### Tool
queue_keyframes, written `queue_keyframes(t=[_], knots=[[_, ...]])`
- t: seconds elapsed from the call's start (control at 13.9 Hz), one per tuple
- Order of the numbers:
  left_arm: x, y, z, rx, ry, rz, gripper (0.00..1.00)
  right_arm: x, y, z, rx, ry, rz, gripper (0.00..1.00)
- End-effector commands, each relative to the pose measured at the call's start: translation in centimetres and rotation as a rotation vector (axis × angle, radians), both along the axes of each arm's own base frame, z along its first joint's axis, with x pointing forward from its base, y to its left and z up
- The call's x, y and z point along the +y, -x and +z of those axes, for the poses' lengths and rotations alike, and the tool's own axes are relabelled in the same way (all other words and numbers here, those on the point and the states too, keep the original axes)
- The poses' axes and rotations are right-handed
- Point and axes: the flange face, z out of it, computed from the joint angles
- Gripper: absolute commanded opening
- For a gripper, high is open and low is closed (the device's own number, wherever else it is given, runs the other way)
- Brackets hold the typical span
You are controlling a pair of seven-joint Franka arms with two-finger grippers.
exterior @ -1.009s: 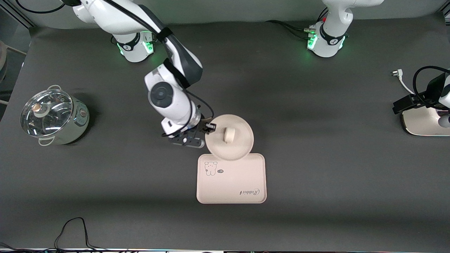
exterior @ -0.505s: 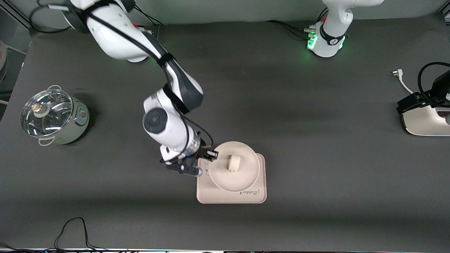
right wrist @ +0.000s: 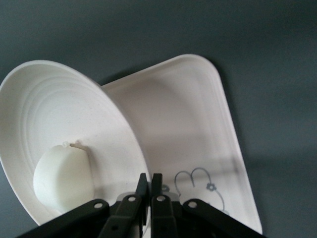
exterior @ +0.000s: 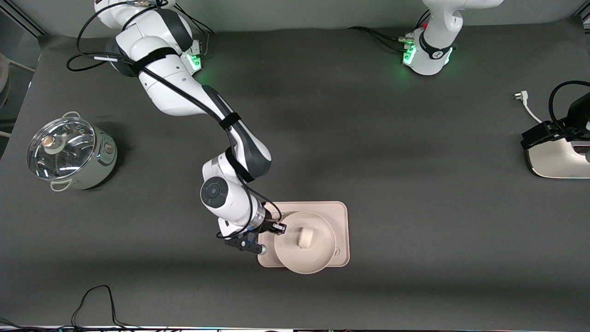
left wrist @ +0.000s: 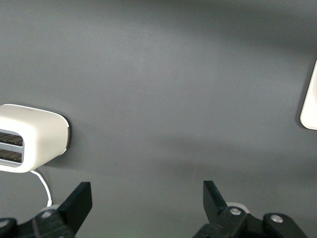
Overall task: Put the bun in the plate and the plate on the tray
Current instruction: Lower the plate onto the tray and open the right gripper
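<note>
A lidded steel pot (exterior: 69, 153) stands at nine o'clock on the desk (exterior: 392, 184); a white toaster (exterior: 555, 159) and its plug (exterior: 520, 96) at three.

Even overhead light, soft shadows on the dark table (exterior: 415, 161), views sharp.

no readable text, tray (exterior: 339, 216) lettering hidden under plate (exterior: 318, 258)

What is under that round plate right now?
The tray lies under the plate, which the right gripper holds with the bun inside. The plate hides most of the tray's print.
</note>
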Motion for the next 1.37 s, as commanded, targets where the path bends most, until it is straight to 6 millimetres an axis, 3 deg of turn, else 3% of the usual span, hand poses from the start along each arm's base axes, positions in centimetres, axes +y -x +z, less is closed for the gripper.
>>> queue_keyframes(t=[0.0,0.22,0.43,0.5,0.58,0.65,0.72,0.94,1.15,1.3], knots=[[0.1,0.6,0.3,0.013,0.012,-0.016,1.0,0.1,-0.6,-0.5,-0.014,-0.017,0.024,0.0],[0.2,0.6,0.6,0.008,0.014,-0.014,1.0,0.7,-0.1,-1.1,-0.004,-0.016,0.032,0.07],[-0.2,0.5,0.7,0.001,0.011,-0.024,1.0,0.8,-0.1,-1.1,-0.001,-0.021,0.031,0.3],[-0.1,0.5,0.7,0.001,0.012,-0.022,1.0,0.9,0.0,-1.1,-0.001,-0.021,0.031,0.46],[-0.1,0.5,0.7,0.001,0.014,-0.02,1.0,1.0,0.0,-0.9,-0.003,-0.022,0.027,0.88],[0.2,0.5,0.7,0.001,0.013,-0.016,1.0,1.3,0.0,-0.1,-0.011,-0.028,0.026,1.0],[0.2,0.5,0.7,0.001,0.013,-0.016,1.0,1.5,0.0,0.7,-0.016,-0.028,0.029,1.0],[0.2,0.5,0.7,0.002,0.015,-0.016,1.0,0.7,0.2,6.2,0.023,-0.004,0.031,1.0],[0.4,0.5,1.1,-0.006,0.025,-0.009,1.0,-3.1,0.7,13.1,0.109,0.07,0.025,1.0],[0.3,0.5,0.5,0.015,0.024,-0.011,1.0,-6.9,1.3,17.4,0.115,0.109,-0.018,1.0]])
